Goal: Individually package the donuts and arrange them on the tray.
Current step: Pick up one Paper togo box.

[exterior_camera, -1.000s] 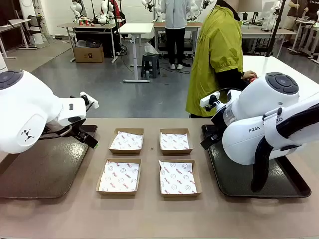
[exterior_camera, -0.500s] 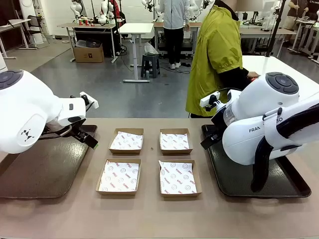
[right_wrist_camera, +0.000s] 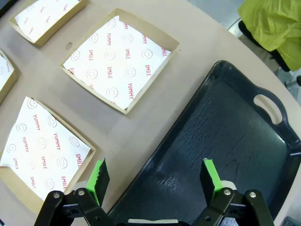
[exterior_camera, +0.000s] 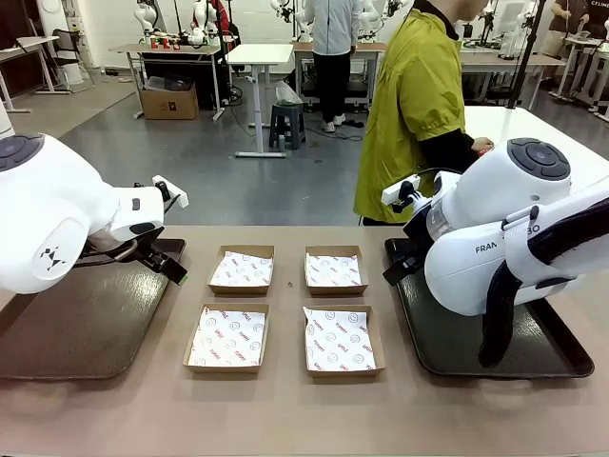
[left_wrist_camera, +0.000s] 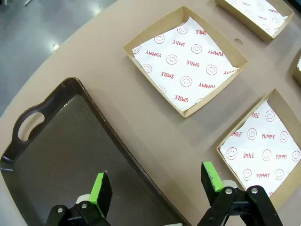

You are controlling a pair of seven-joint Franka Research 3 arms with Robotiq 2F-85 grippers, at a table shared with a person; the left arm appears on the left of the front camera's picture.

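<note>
Presently: four paper-lined cartons (exterior_camera: pixel 228 336) on counter (exterior_camera: pixel 285 414), dark trays (exterior_camera: pixel 76 328) flanking. Left pincer (left_wrist_camera: pixel 155 178) wide, right pincer (right_wrist_camera: pixel 154 170) wide, nothing held. We judge packaging unstarted; next needs a donut supplied.

Left gripper (left_wrist_camera: pixel 155 178) gapes; right gripper (right_wrist_camera: pixel 154 170) likewise (both angled downward).

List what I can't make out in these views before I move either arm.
- Right tray: front view, the right arm covers most of its floor.
- Left tray: front view, the left arm hides its far left part.
- Person's hand: front view, the right arm hides what lies beside it.
- Near box: left wrist view, the right edge cuts it off.
</note>
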